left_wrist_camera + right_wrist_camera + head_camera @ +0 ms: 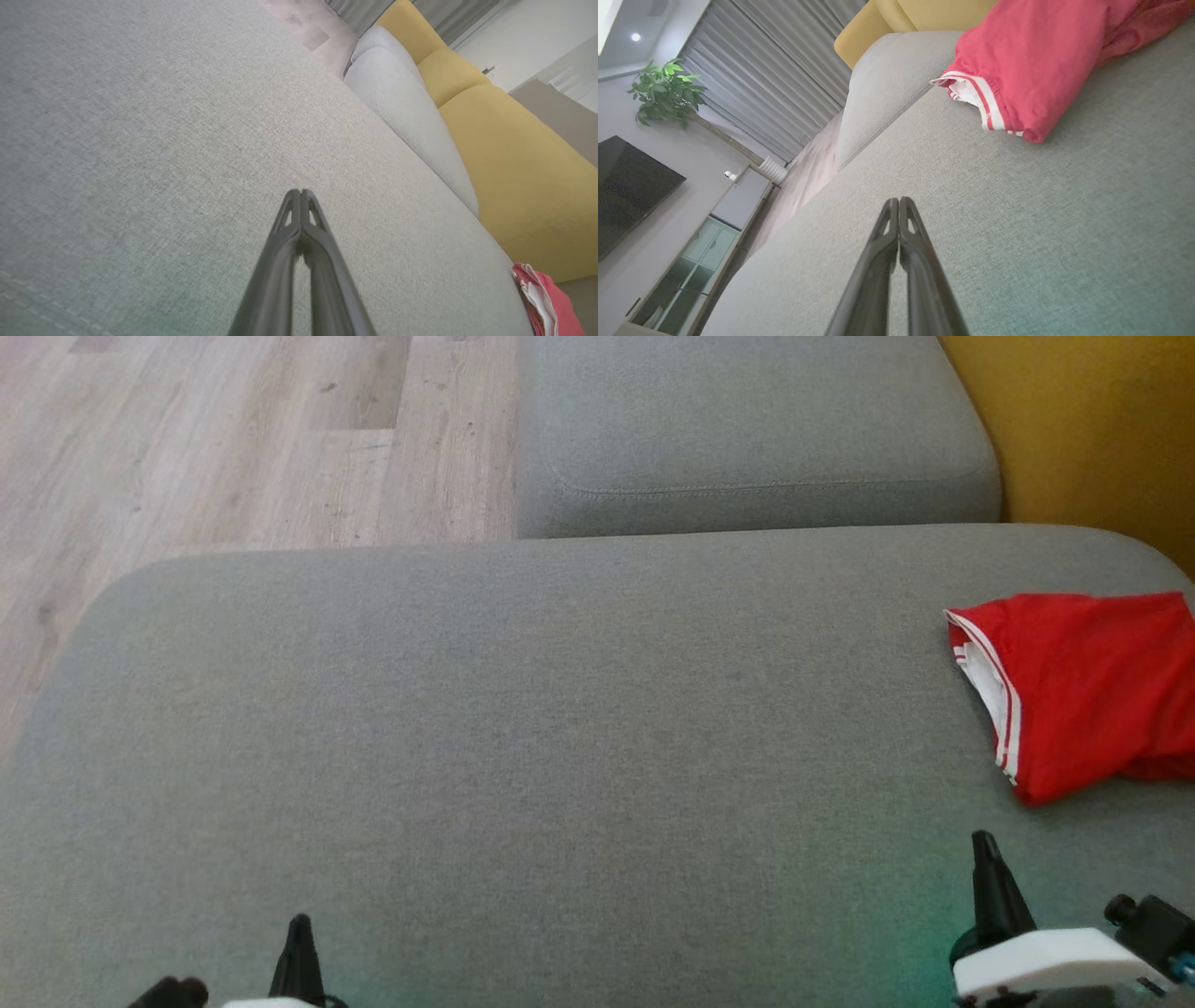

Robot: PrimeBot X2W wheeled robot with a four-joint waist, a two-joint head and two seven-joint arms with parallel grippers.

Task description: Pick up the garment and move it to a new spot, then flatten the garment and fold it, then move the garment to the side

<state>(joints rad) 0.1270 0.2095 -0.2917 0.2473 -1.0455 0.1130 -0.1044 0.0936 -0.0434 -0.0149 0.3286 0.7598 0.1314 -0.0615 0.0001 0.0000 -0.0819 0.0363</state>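
Grey woven fabric covers the seat [523,728], the widest thing in the head view, reaching from edge to edge. Pale wood floor [233,439] lies beyond it at 11 o'clock. A second grey cushion [747,420] butts against its far edge at 12 o'clock, and a yellow backrest [1092,429] rises at 2 o'clock.

The garment [1092,691] lies on the seat at 3 o'clock, cut off by the right border of the head view. It is folded into a compact bundle whose long axis runs from 9 to 3 o'clock. Its open end points to 9 o'clock, where a hem with red-and-white striped trim runs from 11 down to 5 o'clock and white cloth shows inside the fold. The face turned up is plain red, slightly rumpled toward 4 o'clock.

The right gripper [982,847] stands at 5 o'clock, near the garment's lower corner but apart from it. The right wrist view shows its two fingers pressed together and empty. The left gripper [299,926] sits at 7 o'clock, well apart from the garment, its fingers likewise closed tip to tip on nothing.
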